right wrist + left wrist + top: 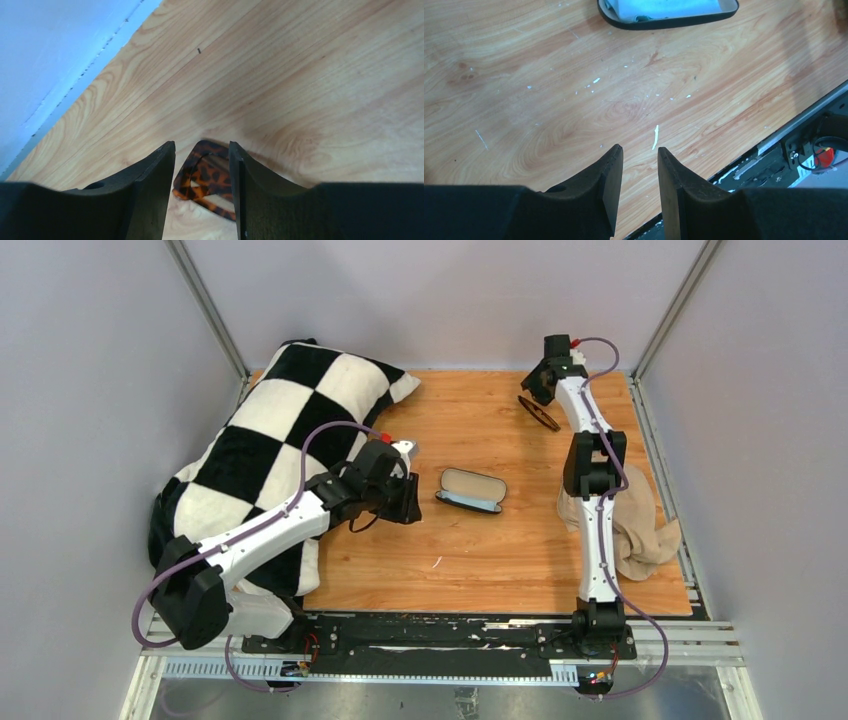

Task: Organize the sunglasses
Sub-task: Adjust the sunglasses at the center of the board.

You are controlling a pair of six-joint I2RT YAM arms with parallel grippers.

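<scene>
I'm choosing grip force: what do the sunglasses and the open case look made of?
The sunglasses: probably glossy plastic, going by the amber-and-dark tortoiseshell mottling on the frame. The case: a rigid-looking black shell, material unclear, with a pale lining that looks soft; a light blue cloth lies inside.

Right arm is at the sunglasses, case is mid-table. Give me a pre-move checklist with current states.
1. Sunglasses sit between the right fingers: not yet.
2. Firm grip on them: not yet.
3. Case lid open: ok.
4. Case interior free: not ok, blue cloth lies inside.
5. Left fingers apart, holding nothing: ok.
6. Left arm clear of the case: ok, apart beside it.
</scene>
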